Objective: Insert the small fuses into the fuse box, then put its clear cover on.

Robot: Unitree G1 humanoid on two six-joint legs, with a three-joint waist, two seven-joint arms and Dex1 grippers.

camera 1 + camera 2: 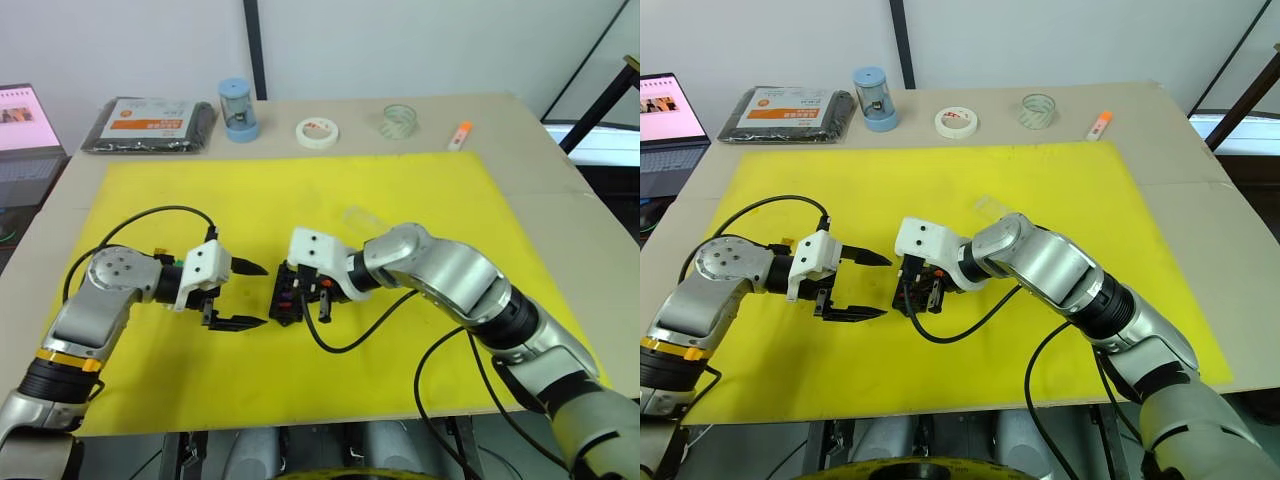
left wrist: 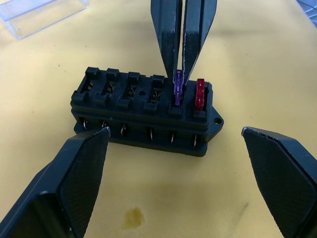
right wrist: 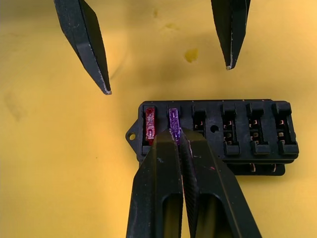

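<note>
1. One beige tabletop carries one large yellow rectangular mat, which covers most of the near and middle surface.
2. One open laptop sits off the table's far-left edge.
3. One flat black packet with an orange label lies at the far left of the table, beyond the mat.
4. Two robot grippers work over the mat. The left gripper hangs just left of the box with its two black fingers spread wide and nothing between them. The right gripper has its two black fingers pressed together, pinching the purple fuse from above.
5. One blue cylindrical container stands beside the packet, to its right.
6. Two tape rolls lie along the far edge: one white roll and, to its right, one clear roll.
7. One small black plastic fuse box with six slots in a row rests on the mat's centre, between the two grippers.
8. One clear rectangular plastic cover lies on the mat just beyond the box, apart from it.
9. One small orange-and-white marker lies at the far right.
10. Two small blade fuses stand in the box: one red fuse in the end slot, and one purple fuse in the slot next to it; the other four slots are open.
</note>
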